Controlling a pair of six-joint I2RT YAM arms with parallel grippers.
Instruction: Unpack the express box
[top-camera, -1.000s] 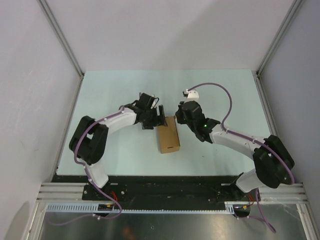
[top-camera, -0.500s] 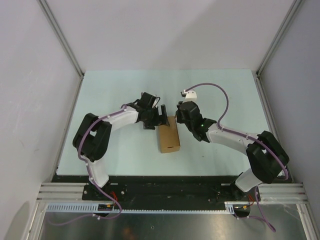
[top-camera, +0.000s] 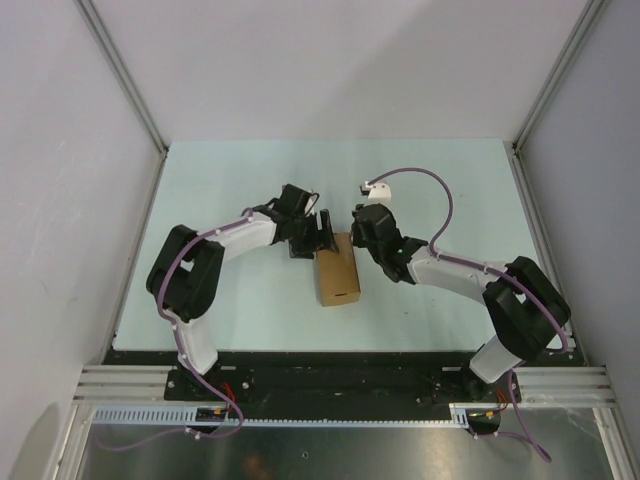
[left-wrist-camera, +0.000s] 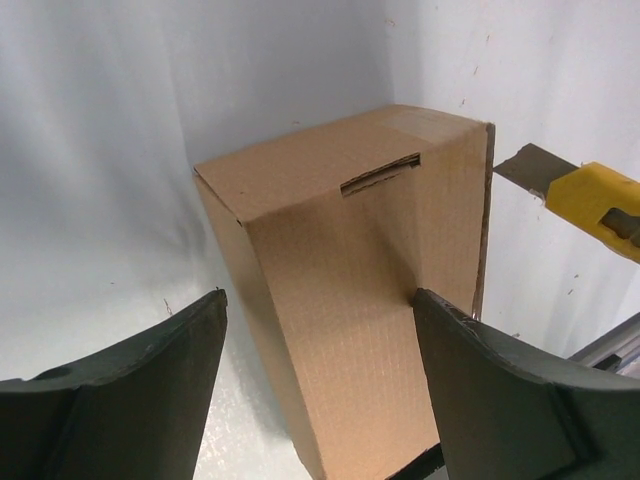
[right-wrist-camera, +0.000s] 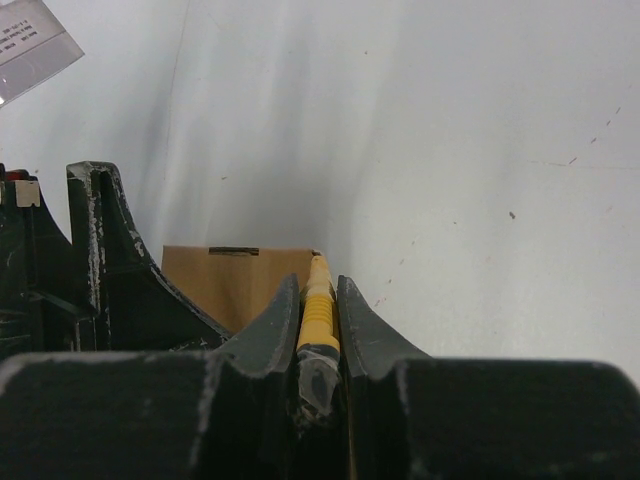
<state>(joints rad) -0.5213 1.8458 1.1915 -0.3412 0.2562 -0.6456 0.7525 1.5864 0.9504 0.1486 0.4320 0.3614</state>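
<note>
The brown express box (top-camera: 337, 271) lies closed on the pale table, its long side pointing at me. My left gripper (top-camera: 322, 233) is at its far end, open. In the left wrist view its fingers (left-wrist-camera: 150, 380) straddle the box (left-wrist-camera: 340, 260): the right finger touches the side and the left one stands off with a gap. My right gripper (top-camera: 357, 233) is at the box's far right corner, shut on the yellow utility knife (right-wrist-camera: 317, 305). The knife's blade (left-wrist-camera: 530, 168) points at the box's right edge. The box (right-wrist-camera: 230, 280) shows beyond the knife in the right wrist view.
A white camera mount on the right arm hangs above the table behind the grippers. Grey walls enclose the table on three sides. A metal rail (top-camera: 330, 385) runs along the near edge by the arm bases.
My right arm has edged left, bringing the knife closer to the box's far right corner. The left gripper and the box have hardly moved.
</note>
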